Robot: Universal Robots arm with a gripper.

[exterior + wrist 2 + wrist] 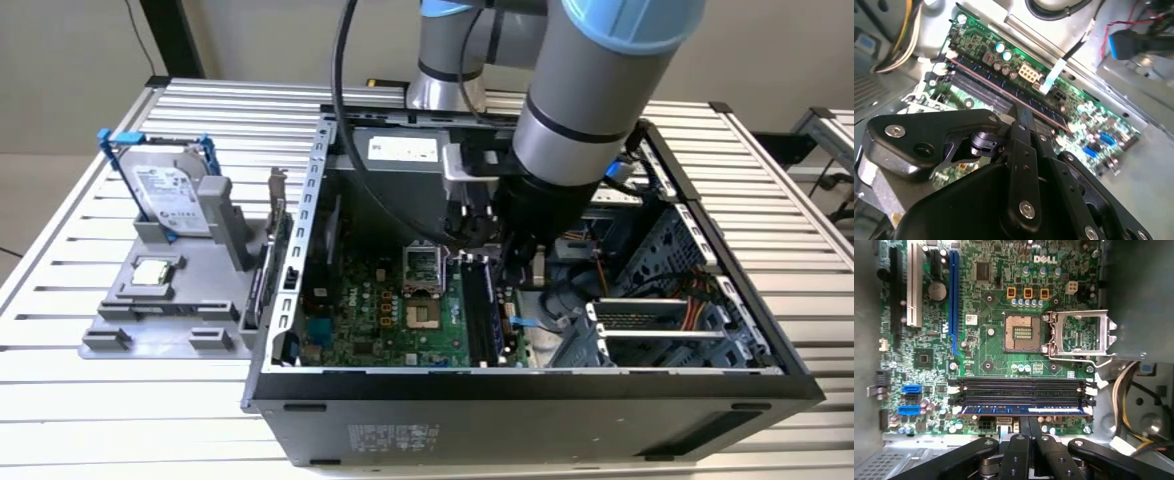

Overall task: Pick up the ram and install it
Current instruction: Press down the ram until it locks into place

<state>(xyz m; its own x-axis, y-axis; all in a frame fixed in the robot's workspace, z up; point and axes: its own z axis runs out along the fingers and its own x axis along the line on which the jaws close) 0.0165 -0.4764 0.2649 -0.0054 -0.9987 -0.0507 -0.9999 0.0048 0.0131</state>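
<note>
The ram (1004,410), a long dark bluish stick with small labels, stands on edge in the memory slot nearest the motherboard's border, beside the empty black slots (1021,387). In the second wrist view its thin top edge (984,85) runs diagonally across the board. My gripper (1033,422) is shut, its fingertips together at the ram's top edge near mid-length (1024,116); contact itself I cannot tell. In the exterior view the gripper (514,275) reaches down inside the open computer case (534,385), over the memory slots (477,310).
The open processor socket (1023,333) and its raised metal latch frame (1079,335) lie beside the slots. Cable bundles (1134,405) and the drive cage (667,320) crowd one side. On a grey stand (160,320) outside the case sit a hard drive (174,195) and a processor chip (154,270).
</note>
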